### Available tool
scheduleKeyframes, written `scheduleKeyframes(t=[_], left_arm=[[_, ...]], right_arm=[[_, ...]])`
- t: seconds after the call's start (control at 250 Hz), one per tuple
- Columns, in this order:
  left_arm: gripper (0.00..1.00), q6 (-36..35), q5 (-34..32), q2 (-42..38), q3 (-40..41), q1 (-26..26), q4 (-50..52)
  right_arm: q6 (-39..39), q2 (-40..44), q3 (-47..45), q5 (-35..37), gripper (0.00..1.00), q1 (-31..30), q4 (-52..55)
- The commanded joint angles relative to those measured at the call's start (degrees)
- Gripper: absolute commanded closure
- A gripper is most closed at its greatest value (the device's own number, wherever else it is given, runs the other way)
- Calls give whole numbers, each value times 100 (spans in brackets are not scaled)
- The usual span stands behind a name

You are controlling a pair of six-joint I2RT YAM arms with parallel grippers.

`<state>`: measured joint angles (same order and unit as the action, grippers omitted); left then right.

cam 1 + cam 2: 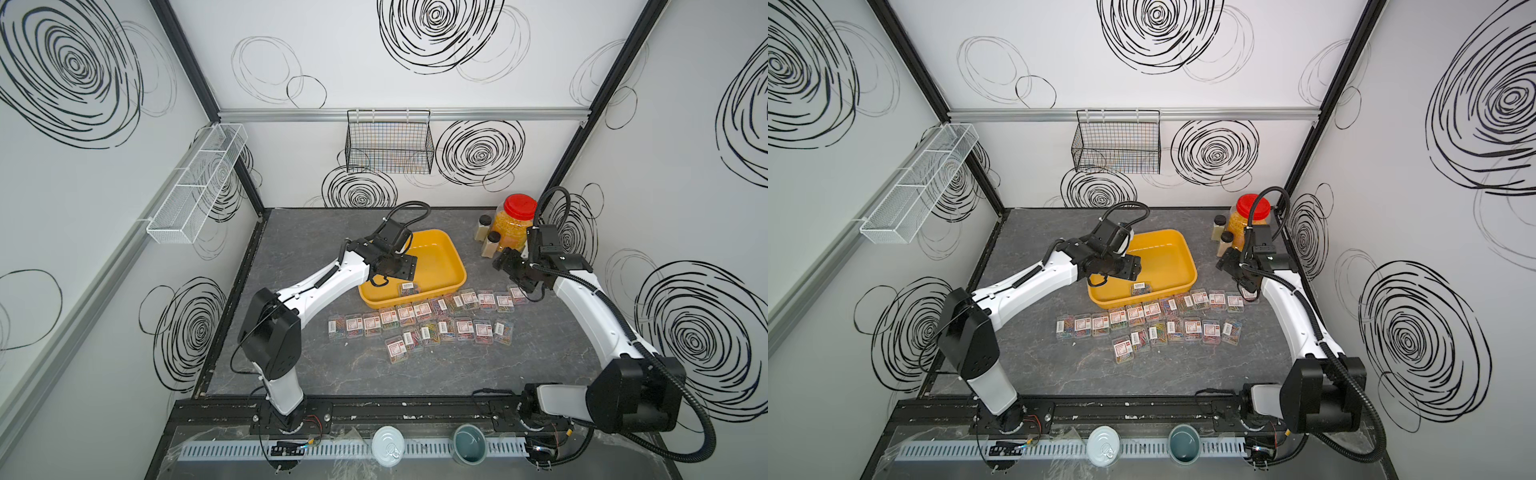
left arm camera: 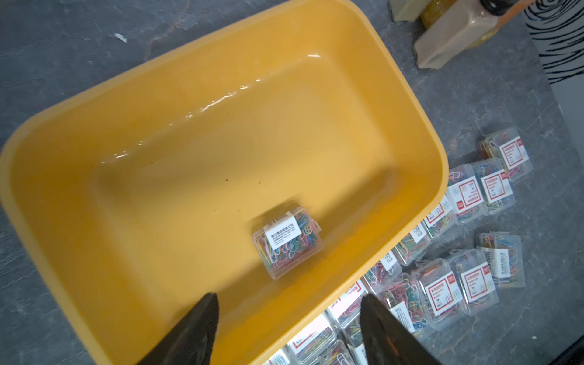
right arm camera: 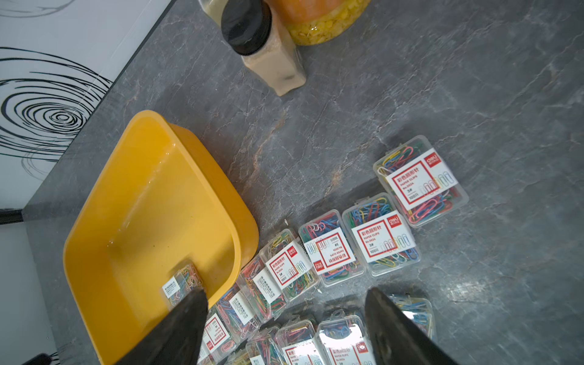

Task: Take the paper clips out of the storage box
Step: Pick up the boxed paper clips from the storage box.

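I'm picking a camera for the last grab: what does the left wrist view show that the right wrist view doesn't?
Only left wrist: nearly the whole floor of the storage box, the one case of paper clips inside in full, and the open left hand over it. Only right wrist: the open right hand over the cases on the table, and the box's outer wall. Both: the box, that inside case, cases lined beside it, a tan bottle.

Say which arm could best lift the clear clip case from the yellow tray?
Probably left: its open fingers hang over the yellow plastic tray, facing the clear clip case; right fingers hang outside.
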<state>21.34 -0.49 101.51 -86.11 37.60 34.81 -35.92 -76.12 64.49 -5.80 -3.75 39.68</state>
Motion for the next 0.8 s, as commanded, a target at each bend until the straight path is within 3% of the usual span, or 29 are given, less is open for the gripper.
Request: scheduleKeyframes(t=[0.0,0.12,0.276,0.444,0.595,0.795], left_arm=[[22,11,-19,430,-449,184,176],[15,282,-269,1037,-1081,139,829],[15,1408,-813,1249,-1413,74,1216],[15,2365,-909,1227,-1177,70,1000],[15,2801,-768,1313,-860,244,622],[4,3243,-906,1627,-828,343,572]], right_arm=[[-31,-260,293,-158,18,23,83],[84,-558,560,-194,18,50,190],[331,-823,828,-253,19,115,326],[559,-938,1163,-271,18,176,482],[885,-1093,1453,-366,18,232,710],[1069,-1157,1619,-387,19,225,861]])
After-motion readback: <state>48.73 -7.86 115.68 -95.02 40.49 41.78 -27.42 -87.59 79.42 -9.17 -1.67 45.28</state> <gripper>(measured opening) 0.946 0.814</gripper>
